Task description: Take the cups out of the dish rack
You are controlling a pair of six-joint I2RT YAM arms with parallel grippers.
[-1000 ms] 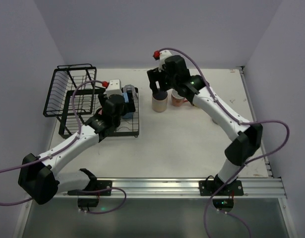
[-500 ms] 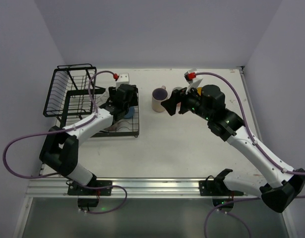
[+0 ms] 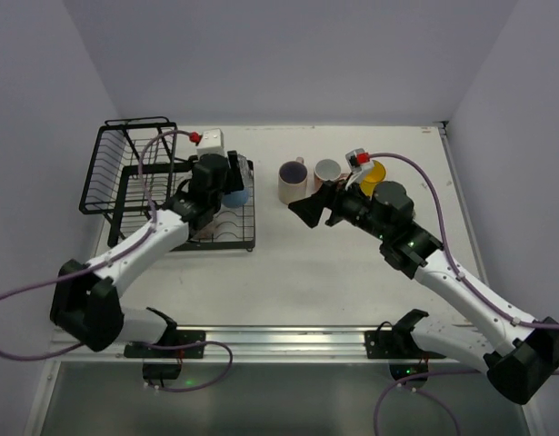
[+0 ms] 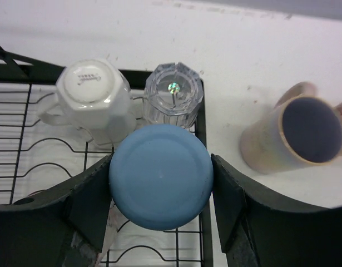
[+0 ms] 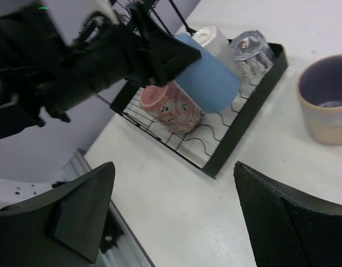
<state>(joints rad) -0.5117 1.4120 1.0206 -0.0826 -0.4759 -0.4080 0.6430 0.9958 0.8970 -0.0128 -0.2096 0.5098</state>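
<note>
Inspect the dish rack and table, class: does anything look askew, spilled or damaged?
No: the pink cup appears to stand upside down on the dish rack, like the white cup and glass. No spill or damage shows.

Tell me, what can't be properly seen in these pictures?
Light blue cup: left wrist view shows only its flat base; the left gripper covers its sides.
Pink patterned cup: top view, mostly hidden under the left arm.
Beige mug: right wrist view, cut by the right edge.
</note>
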